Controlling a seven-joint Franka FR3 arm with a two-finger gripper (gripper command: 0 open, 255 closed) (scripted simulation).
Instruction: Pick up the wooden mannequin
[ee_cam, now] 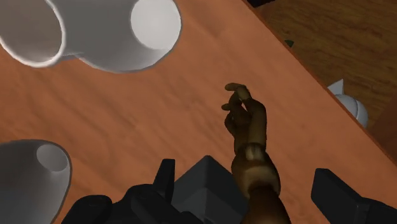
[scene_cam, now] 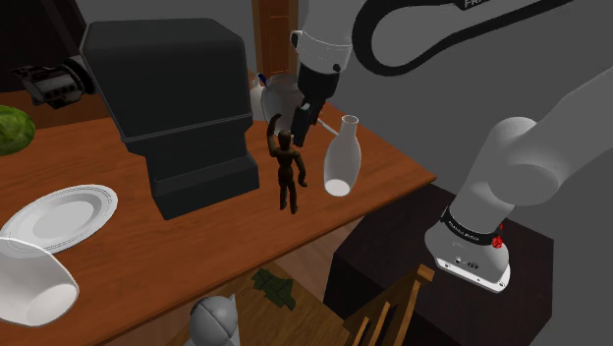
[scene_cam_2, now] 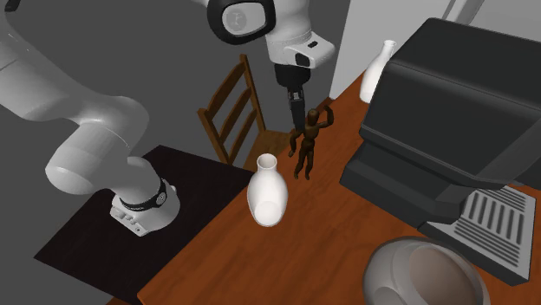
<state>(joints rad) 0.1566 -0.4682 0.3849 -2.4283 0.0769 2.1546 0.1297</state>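
Observation:
The dark brown wooden mannequin point(scene_cam: 287, 177) stands upright on the wooden table point(scene_cam: 196, 256), between a black machine and a white vase, with one arm raised. My black gripper point(scene_cam: 299, 126) hangs beside its head, above the lowered arm's shoulder. From the second exterior view the gripper point(scene_cam_2: 297, 111) sits over the mannequin point(scene_cam_2: 306, 146). In the wrist view the mannequin's lowered arm shows between my fingers point(ee_cam: 167, 177), which stand apart and do not touch it. The gripper is open.
A big black coffee machine point(scene_cam: 177, 98) stands close beside the mannequin. A white vase point(scene_cam: 339, 157) is on its other side near the table edge. A plate point(scene_cam: 59, 216), a white bowl point(scene_cam: 29, 285) and a wooden chair point(scene_cam_2: 230, 108) are nearby.

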